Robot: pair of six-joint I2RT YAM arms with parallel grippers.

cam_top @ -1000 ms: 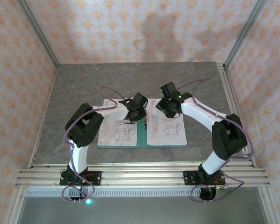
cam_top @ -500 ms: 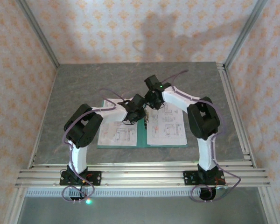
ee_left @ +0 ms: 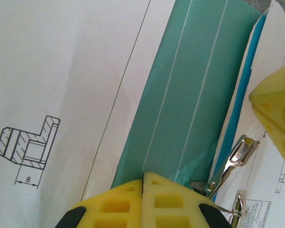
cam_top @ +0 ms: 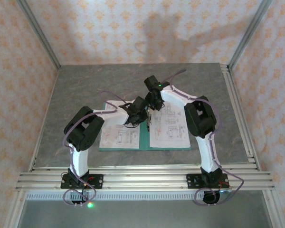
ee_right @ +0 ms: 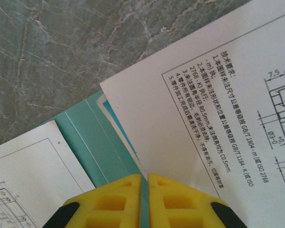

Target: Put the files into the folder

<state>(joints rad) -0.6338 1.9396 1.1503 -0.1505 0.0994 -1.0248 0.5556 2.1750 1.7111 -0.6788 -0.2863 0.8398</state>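
Teal-green folder (cam_top: 143,148) lying open and flat on the grey marbled table (cam_top: 85,90), near its front centre, between the two arms. In the left wrist view its bare spine (ee_left: 180,118) is a smooth band of card scored with fine parallel crease lines, and a small bright metal clip (ee_left: 230,164) stands at the spine's right side. One white printed sheet lies on each cover. The left sheet (cam_top: 118,137) bears black line drawings, among them a hatched, dimensioned section. The right sheet (cam_top: 168,130) carries a framed block of text and dimensioned outlines, and its far corner overhangs the folder onto the table. Left gripper (ee_left: 143,183): yellow pads pressed together, nothing visible between them, poised above the spine. Right gripper (ee_right: 144,180): pads drawn together to a hairline slit, above the right sheet's inner edge at the far end of the spine.
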